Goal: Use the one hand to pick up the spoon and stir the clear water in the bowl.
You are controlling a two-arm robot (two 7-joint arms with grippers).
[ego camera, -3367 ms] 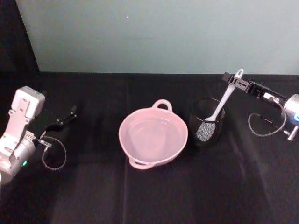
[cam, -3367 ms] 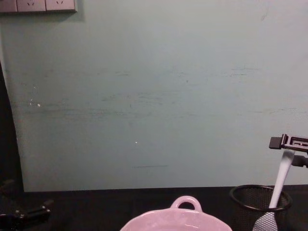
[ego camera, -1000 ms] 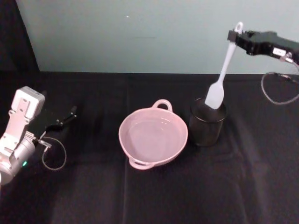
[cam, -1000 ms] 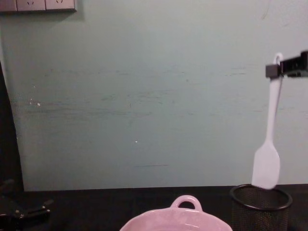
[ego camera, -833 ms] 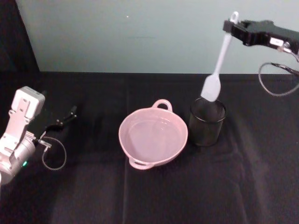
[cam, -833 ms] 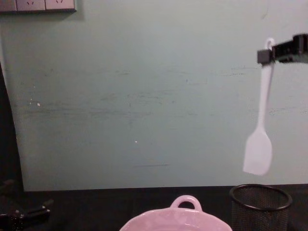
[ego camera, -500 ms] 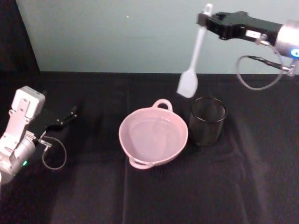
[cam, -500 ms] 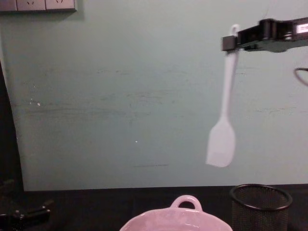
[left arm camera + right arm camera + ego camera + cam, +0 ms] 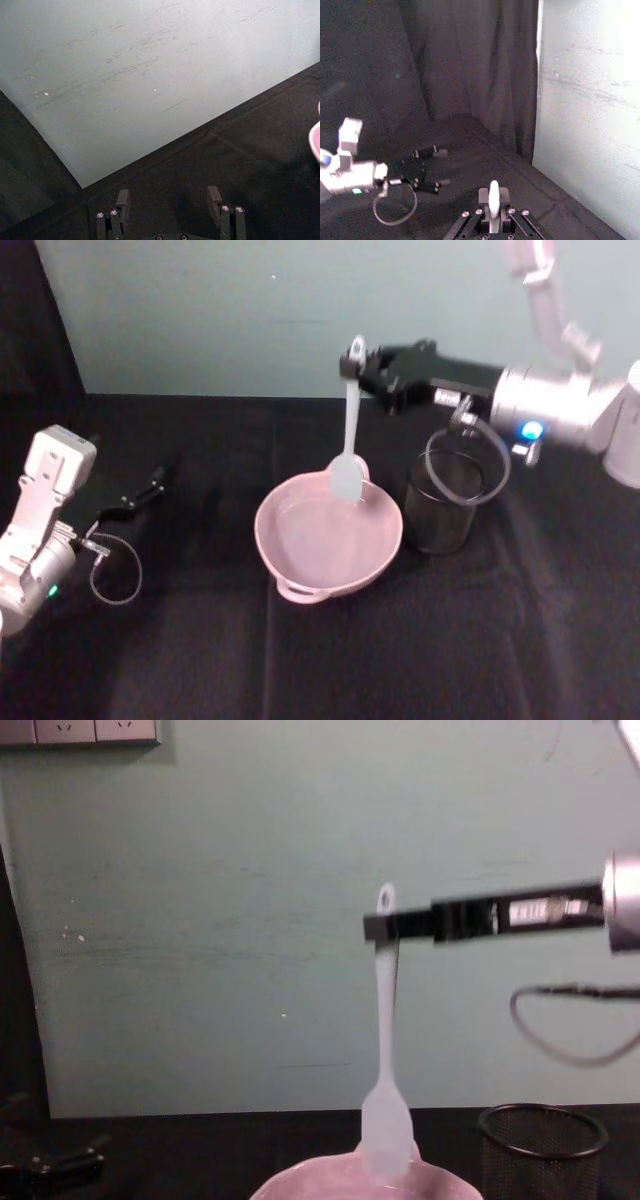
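Observation:
My right gripper (image 9: pixel 357 370) is shut on the handle of the white spoon (image 9: pixel 349 436), which hangs upright. The spoon's flat head (image 9: pixel 386 1133) sits just over the far side of the pale pink bowl (image 9: pixel 285 565), right at its rim; I cannot tell whether it touches the water. In the right wrist view the spoon's handle end (image 9: pixel 493 195) stands up between the shut fingers. From the chest view the right gripper (image 9: pixel 385 928) reaches in from the right above the bowl (image 9: pixel 290 1185). My left gripper (image 9: pixel 155 480) rests open on the black cloth at the far left, also seen as left gripper (image 9: pixel 169 201).
A black wire-mesh cup (image 9: pixel 443 502) stands just right of the bowl, under the right arm's wrist and cable loop (image 9: pixel 466 465). A pale green wall (image 9: pixel 250 920) closes off the back of the black-clothed table. A cable loop (image 9: pixel 115 580) lies by the left arm.
The right gripper lifted the spoon out of the mesh cup, carried it left and lowered it until the head reaches the bowl. The left arm has not moved.

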